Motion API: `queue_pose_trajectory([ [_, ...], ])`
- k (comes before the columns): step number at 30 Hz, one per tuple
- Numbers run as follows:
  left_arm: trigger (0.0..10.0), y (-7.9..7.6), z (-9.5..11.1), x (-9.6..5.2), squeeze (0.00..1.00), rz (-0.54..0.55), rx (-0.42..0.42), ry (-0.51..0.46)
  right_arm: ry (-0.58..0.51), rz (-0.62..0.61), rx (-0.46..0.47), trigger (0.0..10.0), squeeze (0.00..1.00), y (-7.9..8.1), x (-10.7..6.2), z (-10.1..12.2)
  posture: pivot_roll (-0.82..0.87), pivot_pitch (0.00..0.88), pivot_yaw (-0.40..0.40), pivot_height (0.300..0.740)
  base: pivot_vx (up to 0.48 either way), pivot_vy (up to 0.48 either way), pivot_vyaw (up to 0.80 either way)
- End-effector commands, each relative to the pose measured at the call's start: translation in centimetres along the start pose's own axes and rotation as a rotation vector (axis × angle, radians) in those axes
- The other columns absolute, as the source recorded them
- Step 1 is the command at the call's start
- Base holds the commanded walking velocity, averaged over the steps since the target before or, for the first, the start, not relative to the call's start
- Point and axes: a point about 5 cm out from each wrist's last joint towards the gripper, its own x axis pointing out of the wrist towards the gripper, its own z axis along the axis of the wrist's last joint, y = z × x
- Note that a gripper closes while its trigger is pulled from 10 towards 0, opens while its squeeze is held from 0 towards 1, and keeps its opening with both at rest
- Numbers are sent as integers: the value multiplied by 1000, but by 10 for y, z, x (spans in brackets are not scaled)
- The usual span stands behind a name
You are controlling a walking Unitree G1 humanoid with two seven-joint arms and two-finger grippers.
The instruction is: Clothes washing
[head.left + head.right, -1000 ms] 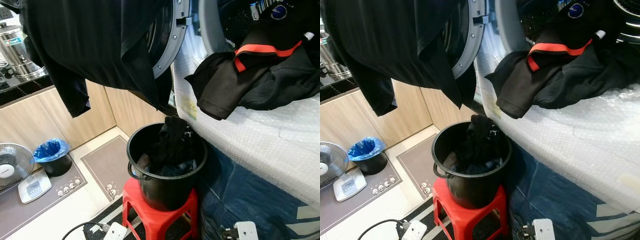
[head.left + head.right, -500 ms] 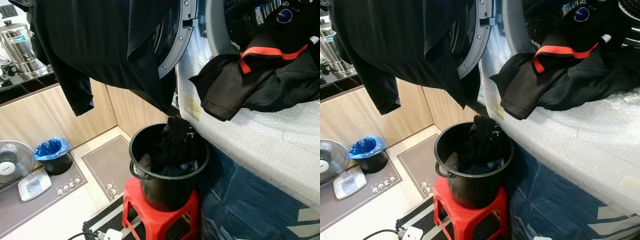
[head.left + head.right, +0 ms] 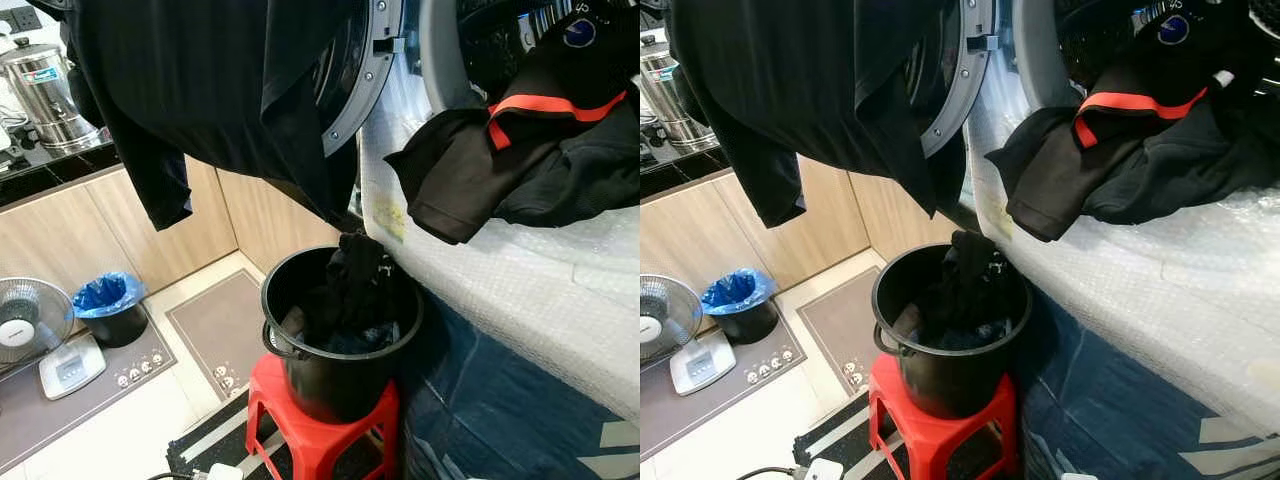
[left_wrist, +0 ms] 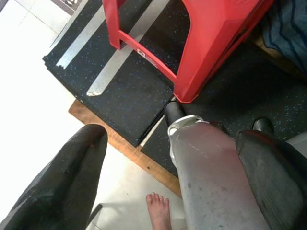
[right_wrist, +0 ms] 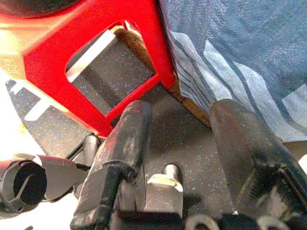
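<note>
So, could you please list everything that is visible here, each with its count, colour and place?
bucket: 1, black, on the stool, dark clothes inside
stool: 1, red, on the dark mat beside the washer
washer door: 1, grey rim, open, above the bucket
shirt: 1, black, hanging in front of the door
clothes pile: 1, black with red trim, at the drum mouth on bubble wrap
bin: 1, black with blue bag, by the cabinets
fan: 1, white, on the floor at left
fan base: 1, white, under the fan head
urn: 1, steel, on the counter
bare foot: 1, a person's, on the floor
left claw: 1, black, open, low over the floor
right claw: 1, black, open, near the stool leg
</note>
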Motion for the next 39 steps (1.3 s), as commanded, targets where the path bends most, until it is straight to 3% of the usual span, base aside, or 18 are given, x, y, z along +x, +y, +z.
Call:
queue_pose_trajectory([
  [1,10000,1,-8,-1,0,-4,-2,36,24,9,6,10000,0,3,-1,-5,-53,6,71,740,0,0,0],
  [21,10000,-1,-6,-1,0,-12,25,27,22,10,11,10000,0,4,-2,-6,-57,8,76,740,0,0,0],
  [27,10000,-6,4,0,0,-66,142,-33,19,11,7,10000,0,4,-2,-6,-60,17,79,740,0,0,0],
  [33,10000,-15,29,2,0,-171,300,-145,13,15,2,10000,0,4,-2,-6,-51,22,81,740,0,0,0],
  [39,10000,-19,49,2,0,-236,382,-231,5,28,-8,10000,0,6,-1,-4,-41,35,84,740,0,0,0],
])
